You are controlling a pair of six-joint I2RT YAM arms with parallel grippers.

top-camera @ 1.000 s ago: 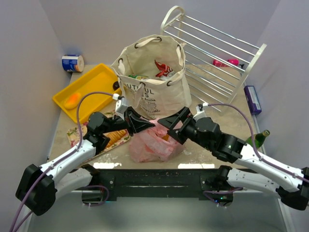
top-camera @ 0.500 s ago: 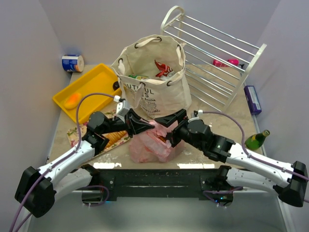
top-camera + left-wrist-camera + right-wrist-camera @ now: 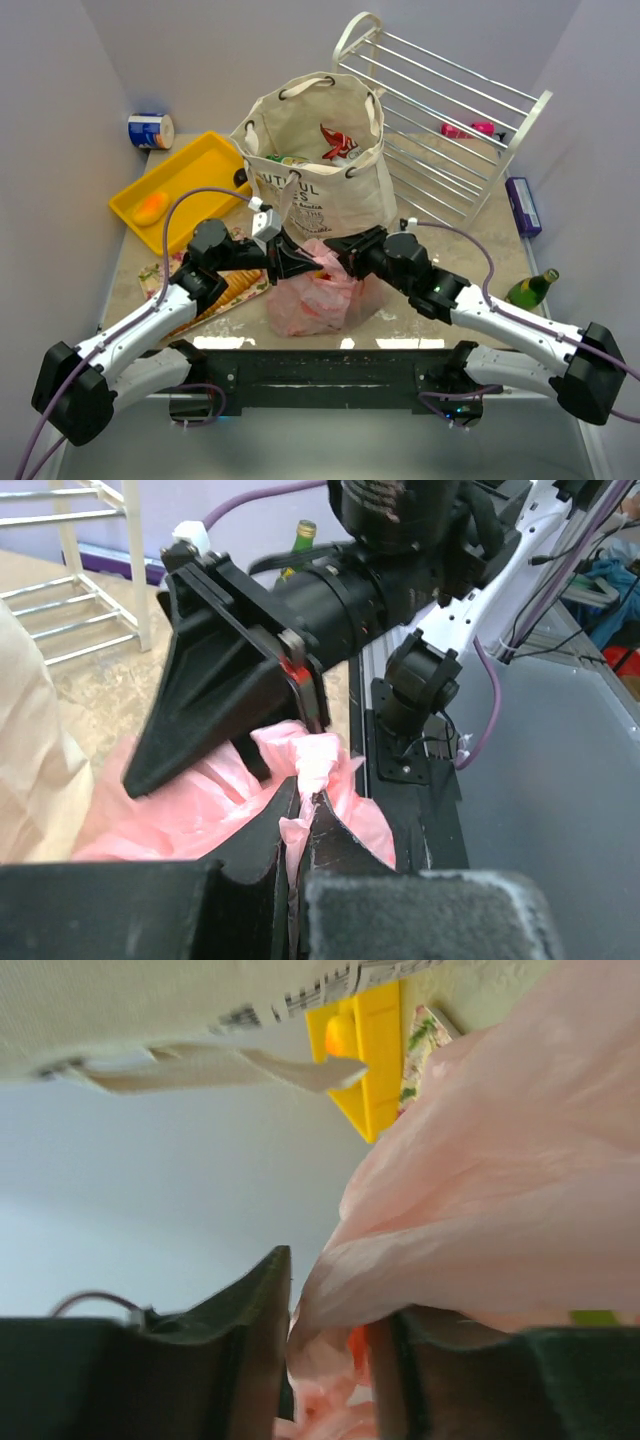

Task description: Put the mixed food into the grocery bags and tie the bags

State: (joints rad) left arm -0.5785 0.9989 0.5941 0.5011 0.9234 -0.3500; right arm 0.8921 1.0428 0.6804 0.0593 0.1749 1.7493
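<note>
Centre of the top view: the pink bag (image 3: 315, 300) sits on the worktop (image 3: 392, 312), below the tote (image 3: 335, 195). Our left fingers (image 3: 298, 266) clamp one twist of its mouth and our right fingers (image 3: 336, 262) are closing on another. We judge this the tying step; next, cross the twists.

The cream canvas tote (image 3: 345, 200) bears black capital lettering (image 3: 292, 186), of which "UTIFUL" and part of the row below can be read (the start is lost in a fold). The blue-and-white can (image 3: 150, 131) has print too small to read.
</note>
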